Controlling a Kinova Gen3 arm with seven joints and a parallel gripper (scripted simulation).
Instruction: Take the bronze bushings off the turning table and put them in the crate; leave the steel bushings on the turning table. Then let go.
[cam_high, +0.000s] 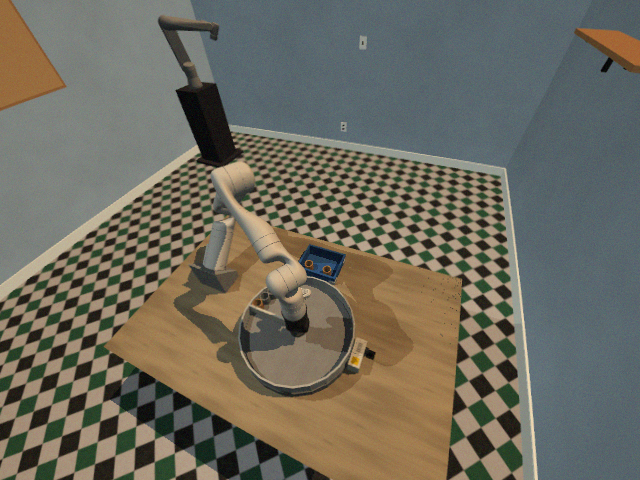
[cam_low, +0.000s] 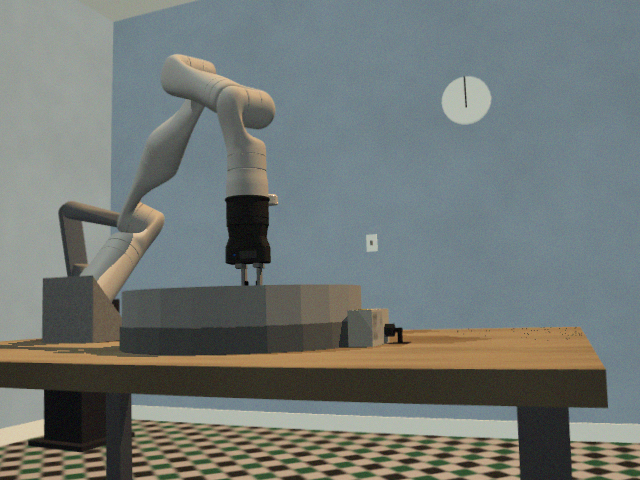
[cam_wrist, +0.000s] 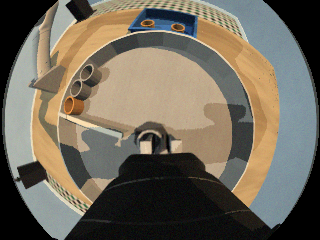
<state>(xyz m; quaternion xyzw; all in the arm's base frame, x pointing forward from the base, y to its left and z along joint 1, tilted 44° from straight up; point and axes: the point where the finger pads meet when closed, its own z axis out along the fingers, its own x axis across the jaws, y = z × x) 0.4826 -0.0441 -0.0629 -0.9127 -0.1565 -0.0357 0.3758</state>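
My gripper (cam_low: 251, 282) (cam_wrist: 160, 140) points down over the turning table (cam_high: 289, 364) (cam_low: 217, 310) (cam_wrist: 170, 80), its fingers partly open with nothing held between them. A grey steel bushing (cam_wrist: 158, 133) shows just behind the left fingertip in the wrist view; it is partly hidden. A bronze bushing (cam_high: 257, 303) (cam_wrist: 73, 106) and two steel bushings stand in a row at the turning table's left wall in the wrist view, one steel bushing (cam_wrist: 80, 89) beside the bronze one and another steel bushing (cam_wrist: 90, 74) beyond. Two bronze bushings (cam_high: 308, 264) (cam_wrist: 147, 23) are in the blue crate (cam_high: 331, 253) (cam_wrist: 165, 14).
A raised wall surrounds the turning table. A pale bar (cam_high: 266, 312) (cam_wrist: 90, 125) reaches inward from its left side, close to the bronze bushing. The crate is just outside the wall. A white box (cam_high: 357, 355) (cam_low: 366, 328) with a black crank sits against the outside.
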